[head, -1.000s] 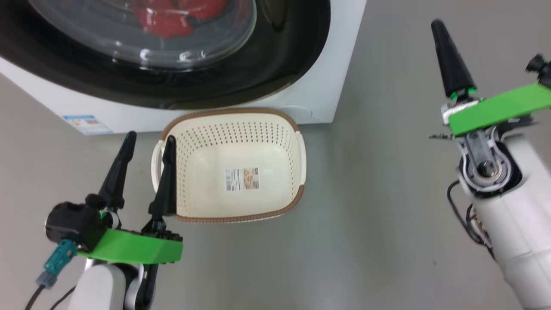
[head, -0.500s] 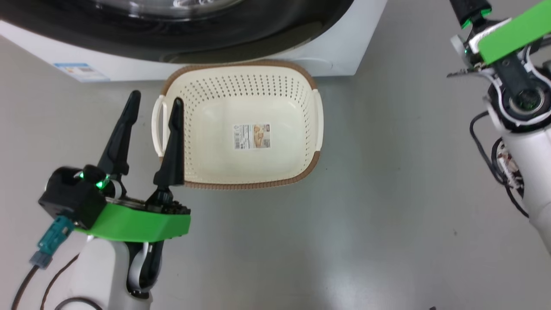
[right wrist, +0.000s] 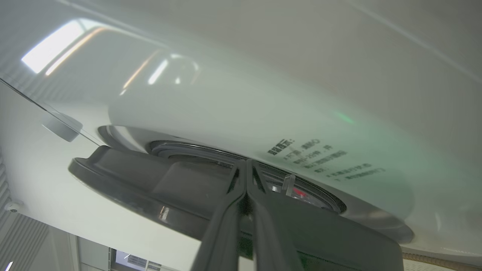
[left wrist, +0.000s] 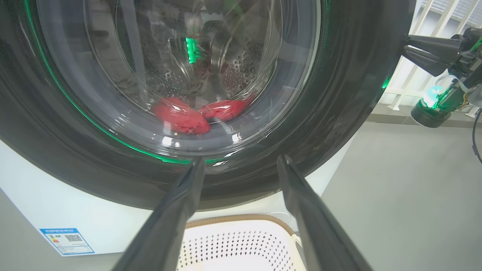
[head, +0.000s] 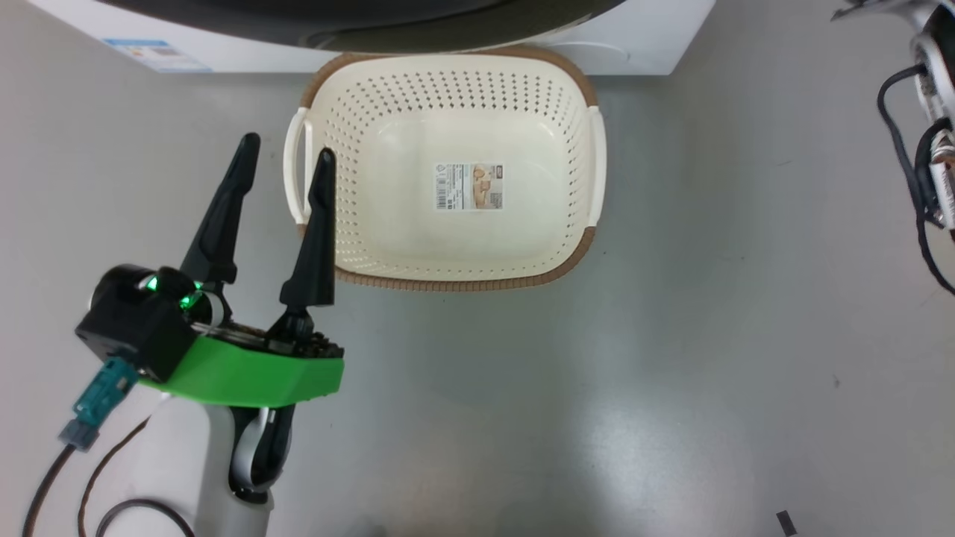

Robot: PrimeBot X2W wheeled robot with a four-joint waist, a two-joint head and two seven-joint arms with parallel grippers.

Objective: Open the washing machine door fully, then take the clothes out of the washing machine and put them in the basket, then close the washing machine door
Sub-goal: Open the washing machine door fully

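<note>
While I look down from my head, my left gripper [head: 288,145]: both long dark fingers spread as wide as they go, holding nothing; one finger crosses the basket's left wall.
My right gripper [right wrist: 244,162]: fingers pressed flat together, nothing between them, tips at the door's edge; whether they touch it I cannot tell.
Small cream-white perforated plastic basket with brown woven-look rim [head: 448,283]: one, on the grey floor [head: 671,373] just before the machine. My head view gives its whole bottom and one paper label [head: 468,186]; my left wrist view gives its far rim.
Big white boxy front-loading washing machine [left wrist: 75,210]: one, with one small blue sticker [left wrist: 67,241] low on its front.
Large round door with wide glossy black rim and bulging clear glass [left wrist: 357,94]: one, lying over the drum in my left wrist view, edge-on in my right wrist view; latched or not, I cannot tell.
Bright red fabric clothes [left wrist: 180,118]: two lumps counted, low in the perforated steel drum [left wrist: 241,71] behind the glass.
</note>
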